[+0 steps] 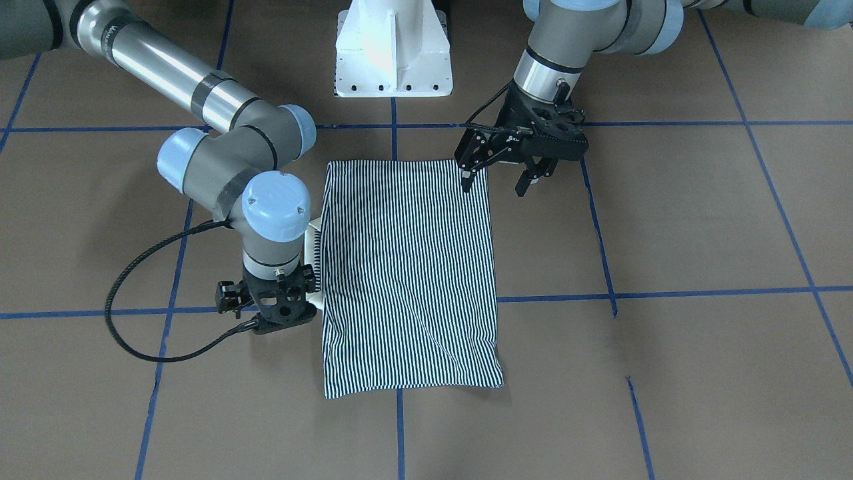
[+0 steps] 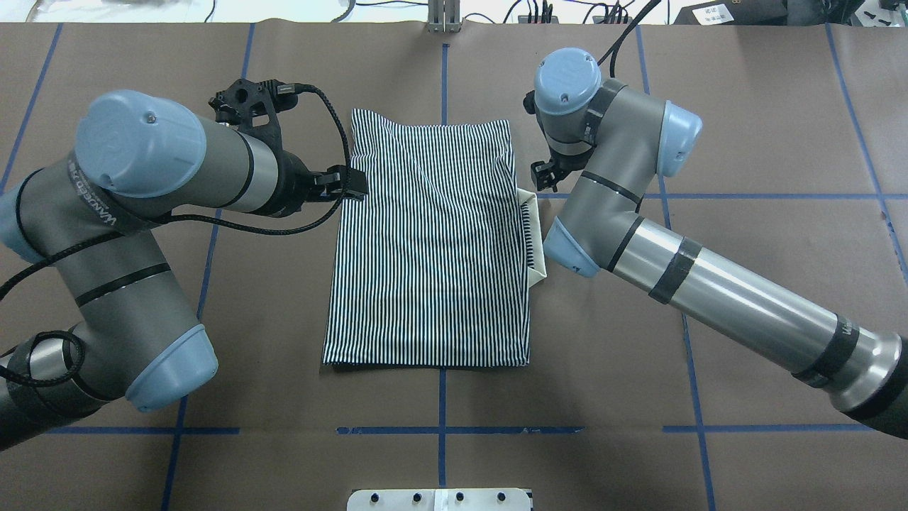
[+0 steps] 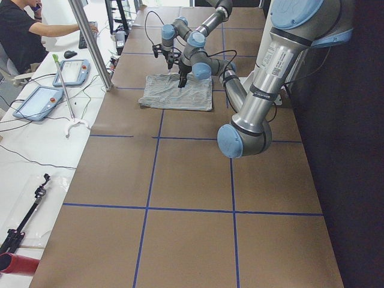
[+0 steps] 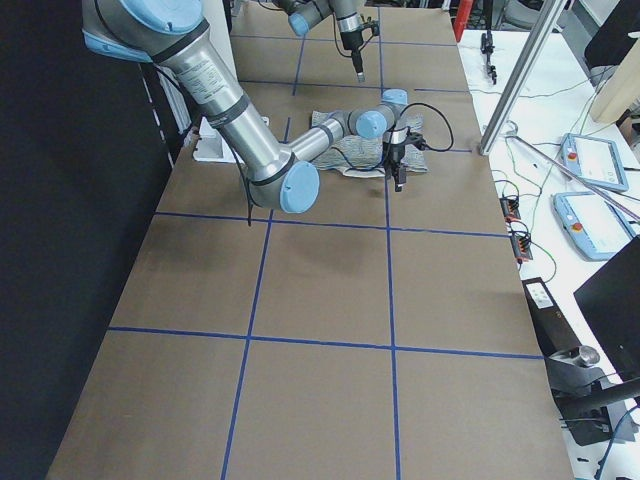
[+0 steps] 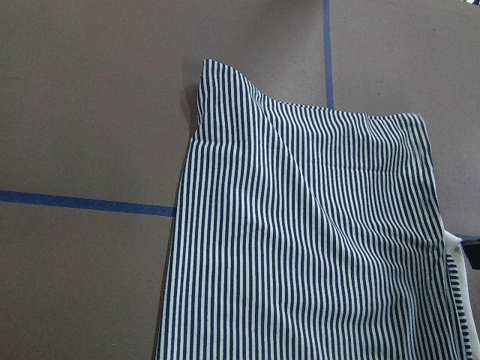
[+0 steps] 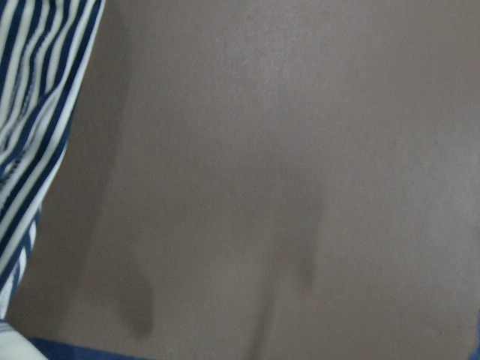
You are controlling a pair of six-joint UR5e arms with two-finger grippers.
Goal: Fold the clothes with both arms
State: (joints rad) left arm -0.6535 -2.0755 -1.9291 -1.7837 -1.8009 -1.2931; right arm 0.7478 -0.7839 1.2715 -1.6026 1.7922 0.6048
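Two risks deserve your eye at this point. The polo shirt [image 1: 410,267] lies flat on the bench [image 1: 666,220], folded to a neat rectangle straight out in front of the white pedestal [image 1: 393,60]. Its cream collar [image 2: 537,245] pokes out from the long edge on the right arm's side.

The left end effector [image 1: 495,181] hovers wide and empty over the shirt's long edge on its own side. One finger sits over the striped cloth and the other over bare bench. If you close it from there, I judge it may catch only the top layer or slip off the edge. The stacked layers would then peel apart as you lift.

The right end effector [image 1: 273,310] points down just beside the opposite long edge, farther from the pedestal and close by the collar. Its fingers stand wide open. Its own camera shows only bench and a sliver of stripes. Going in blind there, you could snag the collar rather than the body cloth and drag it further out.

The two end effectors also sit at unequal distances from the pedestal. A joint lift from these spots would likely skew the next fold and deepen the soft crease at the end farthest from the pedestal.
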